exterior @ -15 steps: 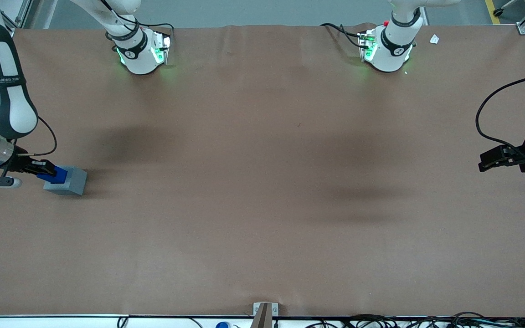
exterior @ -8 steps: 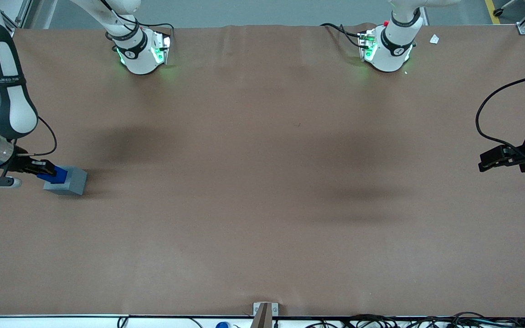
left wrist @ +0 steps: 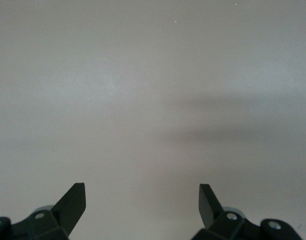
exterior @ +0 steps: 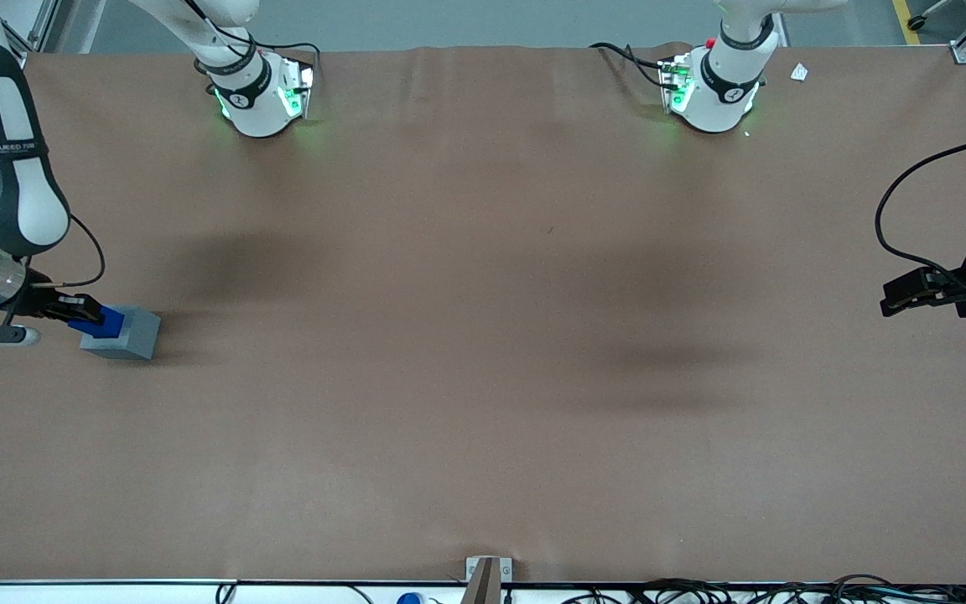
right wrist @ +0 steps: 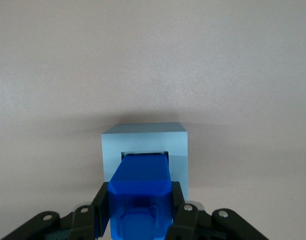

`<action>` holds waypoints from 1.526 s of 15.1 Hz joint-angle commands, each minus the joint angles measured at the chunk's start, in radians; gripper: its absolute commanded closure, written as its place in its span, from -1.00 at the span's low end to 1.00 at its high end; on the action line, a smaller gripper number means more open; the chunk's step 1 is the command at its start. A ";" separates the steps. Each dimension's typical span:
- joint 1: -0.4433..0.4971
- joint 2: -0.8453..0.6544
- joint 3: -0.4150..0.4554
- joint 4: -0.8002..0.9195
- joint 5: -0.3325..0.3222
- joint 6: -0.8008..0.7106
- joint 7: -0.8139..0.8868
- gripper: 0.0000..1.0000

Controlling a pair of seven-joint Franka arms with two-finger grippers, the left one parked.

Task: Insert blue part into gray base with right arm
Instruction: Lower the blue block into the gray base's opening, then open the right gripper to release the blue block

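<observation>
Near the tabletop's (exterior: 483,335) working-arm edge, our black two-finger hand (right wrist: 141,212) grips the bright blue plastic block (right wrist: 141,185) entering the light gray recessed cube (right wrist: 145,137); we judge it best pressed straight.

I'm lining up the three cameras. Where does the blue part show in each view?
Front view: the blue part sits in the gray base at the working arm's end of the table, held by the gripper.
Right wrist view: the blue part enters the base's recess.
Left wrist view: not in it.
Shared landmark: the gray base.
</observation>
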 commanded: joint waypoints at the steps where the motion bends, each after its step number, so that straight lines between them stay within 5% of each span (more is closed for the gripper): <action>1: -0.018 -0.008 0.016 -0.024 0.009 0.015 -0.009 0.53; 6: -0.017 -0.008 0.016 -0.024 0.009 0.014 -0.008 0.51; 9: -0.020 -0.008 0.016 -0.021 0.010 0.011 -0.006 -0.06; 16: -0.008 -0.020 0.022 0.010 0.010 0.000 0.006 -0.62; 18: 0.020 -0.048 0.022 0.010 0.010 -0.008 0.049 -1.00; 23: 0.121 -0.159 0.022 0.043 0.010 -0.210 0.225 -1.00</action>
